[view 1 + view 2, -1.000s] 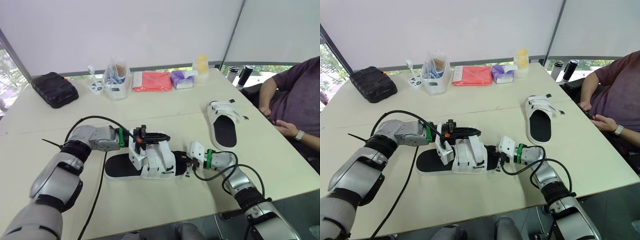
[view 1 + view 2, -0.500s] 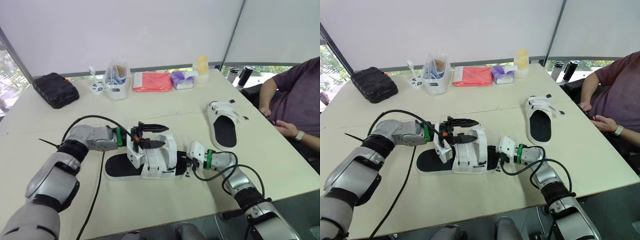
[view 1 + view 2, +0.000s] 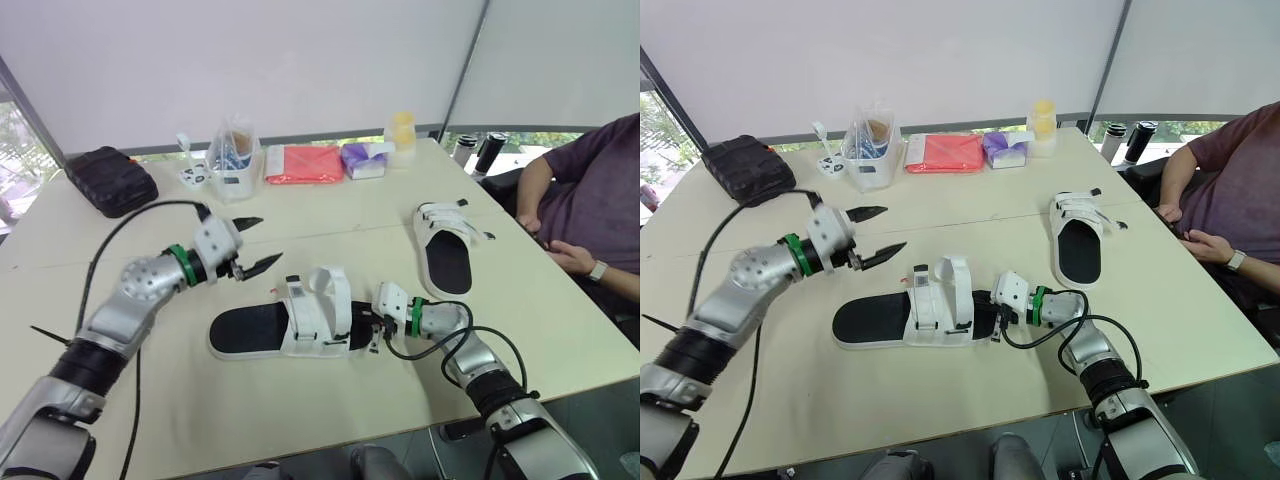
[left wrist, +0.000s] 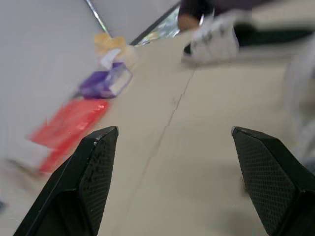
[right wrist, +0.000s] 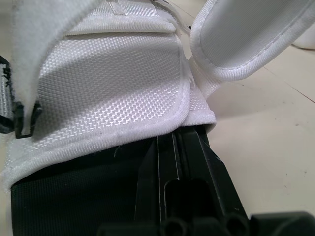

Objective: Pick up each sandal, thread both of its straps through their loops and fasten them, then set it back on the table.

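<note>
Our left fingers [image 3: 262, 264] hang apart above the table [image 3: 330, 215]. Our right fingers [image 5: 192, 177] clamp one end of the near sandal [image 3: 250, 330]

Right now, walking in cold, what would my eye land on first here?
A black-soled sandal lies on the table with one white strap standing up in an arch, the right gripper at its end. The left gripper hovers open beside it. A second sandal lies farther right, near a seated person.
</note>
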Action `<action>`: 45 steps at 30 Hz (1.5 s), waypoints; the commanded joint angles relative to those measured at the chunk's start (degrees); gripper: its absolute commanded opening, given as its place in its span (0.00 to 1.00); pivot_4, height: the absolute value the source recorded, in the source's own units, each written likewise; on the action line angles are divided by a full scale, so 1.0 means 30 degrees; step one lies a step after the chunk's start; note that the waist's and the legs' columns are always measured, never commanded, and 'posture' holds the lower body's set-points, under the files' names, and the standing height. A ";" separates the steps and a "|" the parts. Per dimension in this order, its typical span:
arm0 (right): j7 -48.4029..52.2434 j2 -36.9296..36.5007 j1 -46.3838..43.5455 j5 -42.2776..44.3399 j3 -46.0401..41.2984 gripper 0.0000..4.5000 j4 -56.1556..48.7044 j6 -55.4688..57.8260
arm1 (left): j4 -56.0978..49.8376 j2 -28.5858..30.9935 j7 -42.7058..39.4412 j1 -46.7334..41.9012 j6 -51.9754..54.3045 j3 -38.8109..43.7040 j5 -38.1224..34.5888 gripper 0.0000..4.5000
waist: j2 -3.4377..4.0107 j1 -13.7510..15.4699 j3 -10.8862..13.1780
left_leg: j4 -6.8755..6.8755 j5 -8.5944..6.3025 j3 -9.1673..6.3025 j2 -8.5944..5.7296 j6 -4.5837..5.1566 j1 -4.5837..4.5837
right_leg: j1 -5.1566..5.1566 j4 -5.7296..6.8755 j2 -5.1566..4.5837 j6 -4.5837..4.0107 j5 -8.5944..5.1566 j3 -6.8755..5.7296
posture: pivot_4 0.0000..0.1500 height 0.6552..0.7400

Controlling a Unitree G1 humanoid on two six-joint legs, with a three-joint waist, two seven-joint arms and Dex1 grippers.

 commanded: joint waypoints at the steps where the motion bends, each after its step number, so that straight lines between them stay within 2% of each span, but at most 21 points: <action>1: -0.0009 -0.0140 0.1048 -0.2129 0.1254 0.00 0.3025 0.1250 | -0.3484 0.0464 -0.0244 0.0909 0.5922 0.2027 -0.5775 0.84 | 0.0016 -0.0023 -0.0006 | -0.0004 0.0000 0.0000 0.0000 0.0000 0.0008 | 0.0005 -0.0002 0.0002 -0.0001 -0.0004 0.0000 | 1.00 1.00; 4: 0.0028 -0.0111 0.0968 -0.2137 0.1278 0.00 0.3114 0.1214 | -0.5141 0.0951 -0.1254 0.2147 0.7933 0.2345 -0.6213 0.84 | 0.0022 -0.0039 -0.0006 | -0.0010 0.0000 -0.0001 0.0006 -0.0001 0.0025 | 0.0013 0.0000 0.0019 -0.0013 -0.0009 0.0003 | 1.00 1.00; 7: 0.0029 -0.0087 0.0896 -0.2177 0.1312 0.00 0.3206 0.1183 | -0.6114 0.0996 -0.1828 0.2940 0.8884 0.1654 -0.4772 0.84 | 0.0017 0.0027 -0.0007 | 0.0000 0.0001 0.0000 0.0010 -0.0004 0.0023 | 0.0014 0.0001 0.0034 -0.0027 -0.0010 0.0004 | 1.00 1.00; 13: -0.0013 -0.0089 0.0886 -0.2181 0.1310 0.00 0.3231 0.1157 | -0.6099 -0.1452 -0.1857 0.2395 0.9558 0.0517 -0.2926 0.84 | -0.0007 0.0067 -0.0023 | -0.0006 -0.0006 -0.0005 0.0011 -0.0016 0.0022 | 0.0166 -0.0041 0.0025 -0.0083 -0.0041 0.0012 | 1.00 1.00; 21: -0.0250 -0.0034 0.0845 -0.2230 0.1255 0.00 0.3333 0.1011 | -0.4632 -0.3524 -0.3157 0.1078 1.0646 -0.0490 -0.1203 0.84 | 0.0006 0.0036 -0.0035 | -0.0007 -0.0005 -0.0005 0.0014 -0.0015 0.0014 | 0.0157 -0.0048 0.0026 -0.0085 -0.0042 0.0013 | 1.00 1.00; 26: -0.0417 0.0070 0.0861 -0.2238 0.1245 0.00 0.3340 0.1055 | -0.3183 -0.4873 -0.3855 0.0144 1.0198 -0.1420 0.0728 0.84 | 0.0016 0.0029 -0.0039 | -0.0007 -0.0005 -0.0004 0.0015 -0.0015 0.0016 | 0.0156 -0.0047 0.0027 -0.0084 -0.0041 0.0013 | 1.00 1.00; 28: -0.0504 0.0129 0.0886 -0.2237 0.1245 0.00 0.3293 0.1089 | -0.2581 -0.5386 -0.4122 -0.0221 1.0181 -0.1702 0.1288 0.73 | 0.0014 0.0028 -0.0040 | -0.0006 -0.0005 -0.0002 0.0014 -0.0015 0.0016 | 0.0157 -0.0048 0.0027 -0.0084 -0.0041 0.0013 | 1.00 1.00; 30: -0.0583 0.0139 0.0924 -0.2236 0.1225 0.00 0.3271 0.1084 | -0.1948 -0.5769 -0.4302 -0.0520 1.0259 -0.1942 0.1859 0.57 | 0.0015 0.0000 -0.0039 | -0.0007 -0.0005 -0.0002 0.0014 -0.0015 0.0017 | 0.0156 -0.0047 0.0028 -0.0084 -0.0041 0.0013 | 1.00 1.00; 35: -0.0722 0.0113 0.1071 -0.2208 0.1188 0.00 0.3187 0.1076 | -0.0819 -0.6666 -0.4640 -0.0792 0.9981 -0.1979 0.3018 0.01 | 0.0011 0.0020 -0.0046 | -0.0007 -0.0004 -0.0003 0.0017 -0.0014 0.0020 | 0.0158 -0.0046 0.0029 -0.0082 -0.0040 0.0014 | 1.00 1.00; 41: -0.0768 0.0085 0.1143 -0.2230 0.1236 0.00 0.3125 0.1065 | -0.0499 -0.7136 -0.4850 -0.1318 1.1106 -0.0232 0.2109 0.01 | 0.0011 0.0022 -0.0049 | -0.0007 -0.0005 -0.0007 0.0025 -0.0015 0.0019 | 0.0160 -0.0047 0.0014 -0.0081 -0.0041 0.0013 | 1.00 1.00; 45: -0.0696 0.0042 0.1032 -0.2284 0.1267 0.00 0.3381 0.1005 | 0.0822 -0.7288 -0.5210 -0.2748 1.3890 0.1580 0.0094 0.01 | 0.0006 0.0013 -0.0045 | -0.0002 -0.0004 -0.0013 0.0025 -0.0014 0.0016 | 0.0154 -0.0048 0.0034 -0.0079 -0.0040 0.0006 | 1.00 1.00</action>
